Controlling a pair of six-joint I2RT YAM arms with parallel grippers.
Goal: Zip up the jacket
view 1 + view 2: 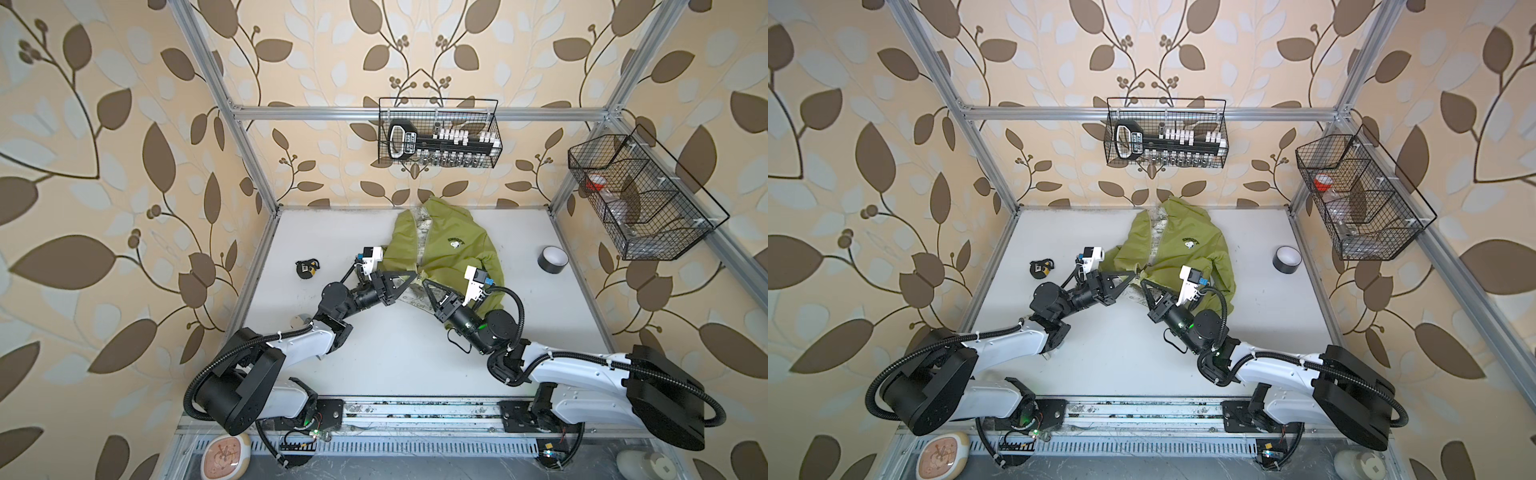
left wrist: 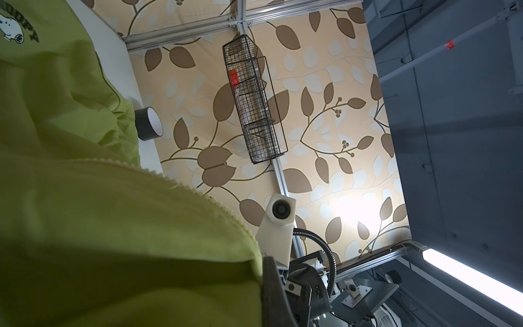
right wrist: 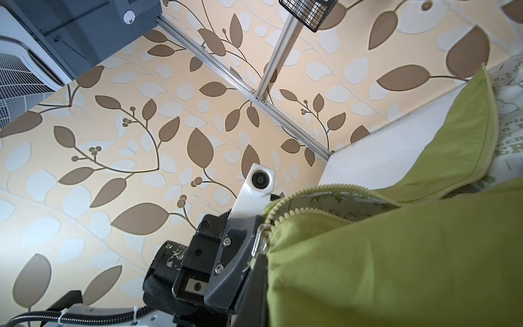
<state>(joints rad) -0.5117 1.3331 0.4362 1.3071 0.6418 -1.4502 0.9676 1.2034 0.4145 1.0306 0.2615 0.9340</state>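
step: we're starting the zip; jacket (image 1: 453,253) front open.
left gripper (image 1: 415,276): shut, seemingly on bottom hem by the zipper.
right gripper (image 1: 425,283): clamped on jacket fabric.
next: pull collarward, fabric taut.

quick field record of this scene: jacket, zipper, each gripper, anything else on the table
jacket: lime green, lying on the white table, chest logo facing up
zipper: undone, tooth rows apart, pale lining showing
left gripper: shut on the bottom hem by the zipper
right gripper: shut on the hem, tip facing the left one
others: black tape roll, small black object
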